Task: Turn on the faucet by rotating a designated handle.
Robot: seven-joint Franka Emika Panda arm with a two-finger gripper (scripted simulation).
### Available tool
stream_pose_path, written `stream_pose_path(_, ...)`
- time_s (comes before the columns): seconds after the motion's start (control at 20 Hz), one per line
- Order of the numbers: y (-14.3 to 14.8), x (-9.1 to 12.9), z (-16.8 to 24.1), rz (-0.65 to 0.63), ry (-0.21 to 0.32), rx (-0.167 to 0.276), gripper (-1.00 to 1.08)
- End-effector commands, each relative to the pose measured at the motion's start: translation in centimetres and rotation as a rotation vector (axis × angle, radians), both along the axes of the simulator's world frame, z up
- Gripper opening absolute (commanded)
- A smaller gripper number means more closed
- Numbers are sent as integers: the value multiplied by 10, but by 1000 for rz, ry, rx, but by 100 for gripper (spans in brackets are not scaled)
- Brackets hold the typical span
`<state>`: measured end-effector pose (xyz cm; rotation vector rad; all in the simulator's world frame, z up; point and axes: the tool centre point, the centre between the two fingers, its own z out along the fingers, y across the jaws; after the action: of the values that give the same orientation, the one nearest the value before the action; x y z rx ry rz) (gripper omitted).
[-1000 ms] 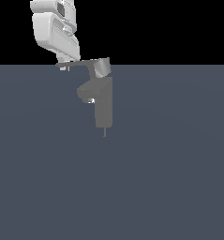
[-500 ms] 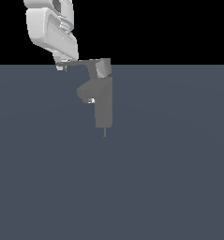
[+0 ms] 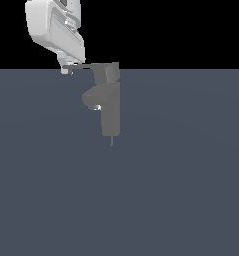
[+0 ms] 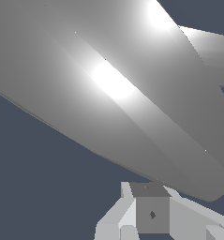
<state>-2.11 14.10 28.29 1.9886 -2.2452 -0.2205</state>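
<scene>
1. 1 thing matters to us: the faucet (image 3: 111, 110), a matte grey blocky column standing upright on the dark counter (image 3: 181, 190), with its stubby spout (image 3: 92, 99) jutting toward the exterior view's left.
2. Its handle (image 3: 88, 65) is a thin flat blade running from the hub atop the column out toward the exterior view's left, tapering to a point.
3. Our end effector (image 3: 66, 69) sits right at that pointed tip, apparently touching it; we cannot tell whether its fingers are apart or together, and the wrist view is mostly filled by a broad grey surface (image 4: 108, 89).
4. We judge the handle rigid and smooth, hinged at the hub, so it should swing rather than bend; the column looks fixed.
5. We would press near the tip, where leverage is greatest, though the narrow, slick point could let us slip off; a little further in toward the hub is safer.
</scene>
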Motion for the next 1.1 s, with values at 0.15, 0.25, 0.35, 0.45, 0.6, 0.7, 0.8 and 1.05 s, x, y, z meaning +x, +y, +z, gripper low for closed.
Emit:
stream_pose_path(0.15, -15, -15, 5, -7, 0, -2, -100)
stream_pose_path(0.25, -19, -21, 6, -6, 0, -2, -100)
stream_pose_path(0.35, -22, -26, 7, -5, 0, -2, -100)
stream_pose_path(0.45, -26, -32, 9, -5, 0, -2, -100)
stream_pose_path(0.6, -32, -41, 11, -4, -1, -1, -100)
stream_pose_path(0.7, -36, -46, 12, -4, -1, -1, -100)
stream_pose_path(0.8, -39, -52, 13, -4, -1, -1, -100)
stream_pose_path(1.05, -42, -58, 11, 7, 5, -1, -100)
